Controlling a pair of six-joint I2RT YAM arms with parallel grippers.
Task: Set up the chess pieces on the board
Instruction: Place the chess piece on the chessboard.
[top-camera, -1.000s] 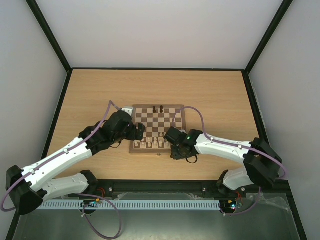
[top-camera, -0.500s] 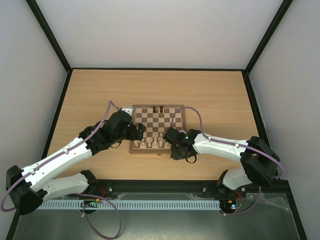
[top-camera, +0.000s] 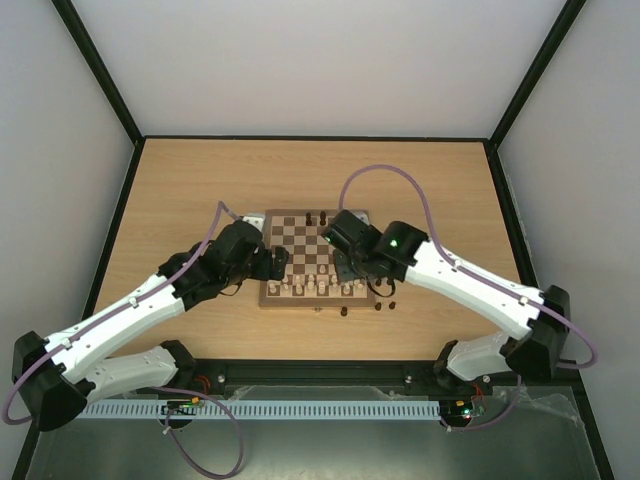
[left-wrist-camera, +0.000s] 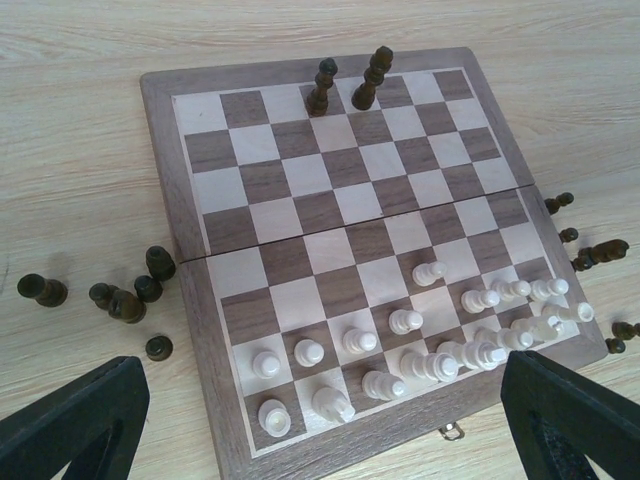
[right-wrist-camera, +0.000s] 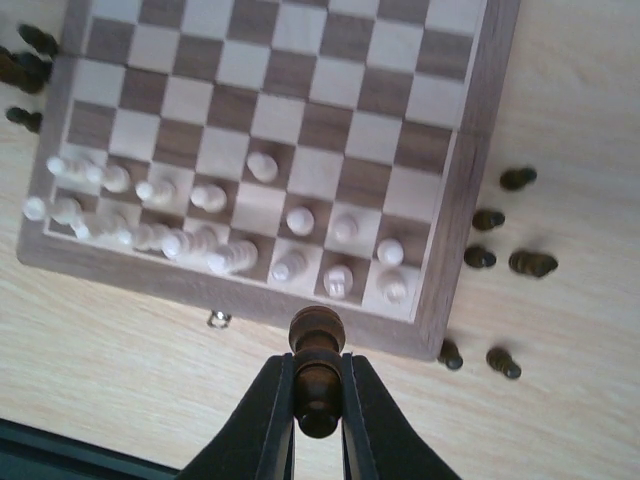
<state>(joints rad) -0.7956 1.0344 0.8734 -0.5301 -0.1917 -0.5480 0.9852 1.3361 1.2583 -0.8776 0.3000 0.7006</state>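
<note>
The right pincer (right-wrist-camera: 318, 388) is clamped on a dark piece (right-wrist-camera: 317, 340), held upright over the board (right-wrist-camera: 468, 180); which square lies beneath it I cannot tell. The left pincer (top-camera: 280, 262) hangs at the board's left edge with its fingers (left-wrist-camera: 75, 425) wide apart and nothing between them. Two dark pieces (left-wrist-camera: 322, 85) stand side by side on the middle of the far row. Loose dark pieces (left-wrist-camera: 125, 300) lie on the bench (top-camera: 200, 190) off the board's left side, with more (left-wrist-camera: 598, 252) off its right side. Pale pieces (left-wrist-camera: 400, 350) crowd the near rows, one standing further forward.
</note>
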